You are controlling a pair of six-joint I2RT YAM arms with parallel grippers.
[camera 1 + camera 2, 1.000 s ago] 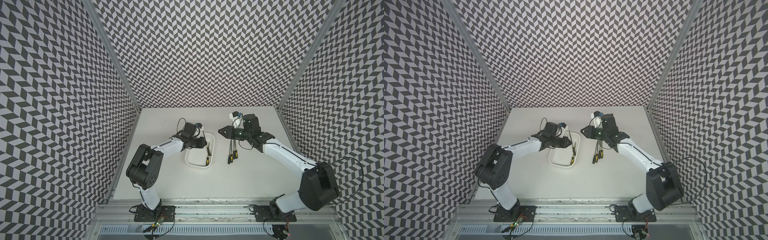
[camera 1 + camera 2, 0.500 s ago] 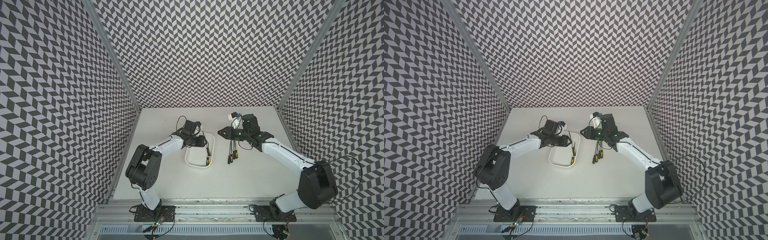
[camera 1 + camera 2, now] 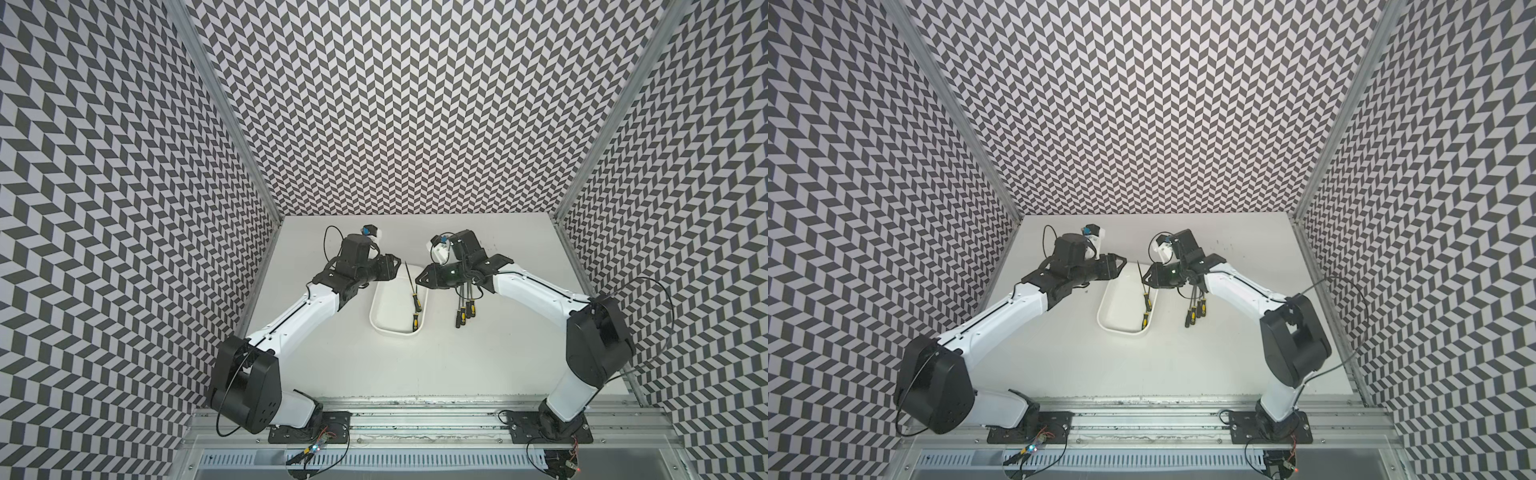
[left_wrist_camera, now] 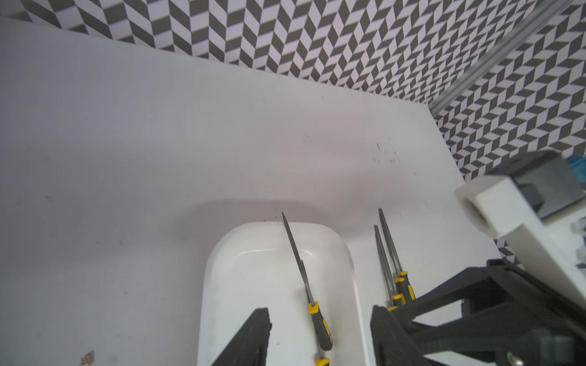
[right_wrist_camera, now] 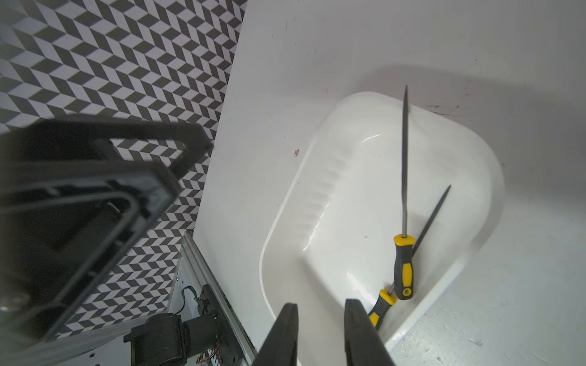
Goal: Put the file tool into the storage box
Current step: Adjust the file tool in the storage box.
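The white storage box (image 3: pixel 388 309) (image 3: pixel 1119 309) lies mid-table, and two yellow-and-black-handled file tools lie in it. One file tool (image 3: pixel 411 282) (image 4: pixel 299 263) (image 5: pixel 404 177) leans with its tip over the far rim. The other file (image 5: pixel 429 215) lies under it along the box's right wall. My left gripper (image 3: pixel 395 266) (image 4: pixel 320 313) hovers open over the box's far end, holding nothing. My right gripper (image 3: pixel 419 279) (image 5: pixel 321 307) hangs by the far right corner, its jaws a little apart and empty.
Several more files (image 3: pixel 463 307) (image 3: pixel 1194 311) (image 4: pixel 388 253) lie side by side on the table right of the box, partly under my right wrist. The patterned walls close in the left, right and far sides. A metal rail (image 3: pixel 415 415) runs along the front.
My left gripper has opened and drawn back a little from the file, which now rests in the box against its far rim. The right arm has moved lower and to the left.
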